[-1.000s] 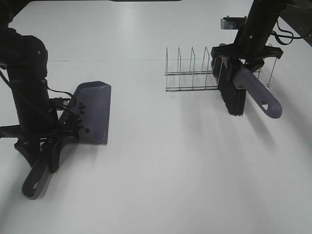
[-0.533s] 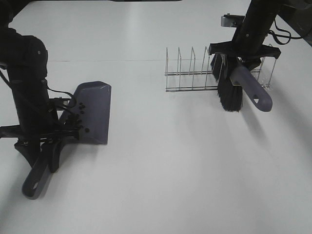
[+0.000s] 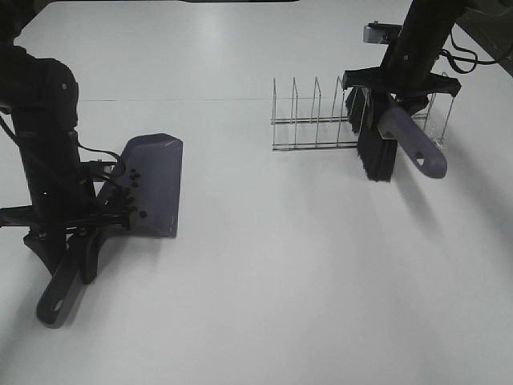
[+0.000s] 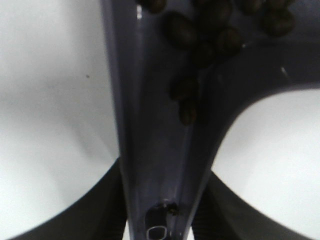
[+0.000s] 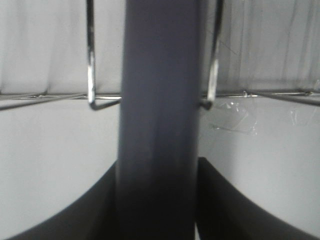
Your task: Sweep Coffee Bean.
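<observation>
Grey-violet plastic is the material of the dustpan (image 3: 154,183), which lies flat on the white table (image 3: 264,289) at the left side. The left gripper (image 3: 76,220) is clenched on its handle; in the left wrist view the two jaws press the handle from both sides. The coffee bean (image 3: 132,192) cluster is already inside the pan, near its back wall and the root of the handle (image 4: 200,35). I see no loose beans on the table, though they may be too small to notice.

So the sweeping itself looks finished, and the step in hand seems to be putting the tools away. At the right, the right gripper (image 3: 398,87) grasps the brush (image 3: 383,144) by its handle, bristles down, at the middle of the wire rack (image 3: 321,116). I think the next move calls for guiding the brush between two wire dividers and then letting it go.

The thin wires are the obstacle: the bristles can catch on them. The dustpan must stay level, or the beans will spill.
</observation>
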Controlling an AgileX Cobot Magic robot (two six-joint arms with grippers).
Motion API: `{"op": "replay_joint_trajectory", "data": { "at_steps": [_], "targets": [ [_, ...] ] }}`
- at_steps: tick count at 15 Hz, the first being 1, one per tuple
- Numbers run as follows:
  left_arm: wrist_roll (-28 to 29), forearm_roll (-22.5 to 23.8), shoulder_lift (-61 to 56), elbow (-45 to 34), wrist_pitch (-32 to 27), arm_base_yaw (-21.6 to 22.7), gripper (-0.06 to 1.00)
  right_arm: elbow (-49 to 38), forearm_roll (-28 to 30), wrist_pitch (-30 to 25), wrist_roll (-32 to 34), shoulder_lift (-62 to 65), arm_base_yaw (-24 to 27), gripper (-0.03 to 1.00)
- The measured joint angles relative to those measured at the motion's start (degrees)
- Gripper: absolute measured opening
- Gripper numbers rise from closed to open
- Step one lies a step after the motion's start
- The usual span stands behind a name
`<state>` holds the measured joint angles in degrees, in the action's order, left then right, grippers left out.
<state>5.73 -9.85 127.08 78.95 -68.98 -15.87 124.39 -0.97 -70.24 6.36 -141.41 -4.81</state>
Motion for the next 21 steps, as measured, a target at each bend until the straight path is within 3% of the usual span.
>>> {"op": "replay_joint_trajectory", "data": {
  "at_steps": [2,4,10,12,15,18,21],
  "targets": [
    [0.0,0.0,0.0,0.0,0.0,0.0,0.31,1.7,0.3,0.1,-1.0,-0.4,0.2,0.63],
    [0.0,-0.2,0.0,0.0,0.2,0.0,0.31,6.0,0.3,0.1,-1.0,-0.6,0.3,0.75],
    [-0.1,-0.3,0.0,0.0,0.2,0.0,0.31,8.2,0.0,0.2,-2.1,2.3,0.3,0.77],
    [-0.1,-1.2,0.0,0.0,0.4,0.0,0.42,6.8,-0.1,0.2,-2.6,6.0,0.3,0.77],
    [-0.4,-2.8,-1.3,0.0,2.3,-0.2,0.73,1.5,-0.1,0.2,-4.6,13.1,0.3,0.77],
    [-1.5,-0.4,-4.6,-0.7,8.6,-0.2,0.77,-4.9,-0.1,0.2,-5.4,20.6,0.3,0.77],
    [-1.7,0.6,-12.8,-0.7,8.7,-0.2,0.77,-15.1,-0.1,0.2,-7.6,30.3,0.3,0.77]
  ]
}}
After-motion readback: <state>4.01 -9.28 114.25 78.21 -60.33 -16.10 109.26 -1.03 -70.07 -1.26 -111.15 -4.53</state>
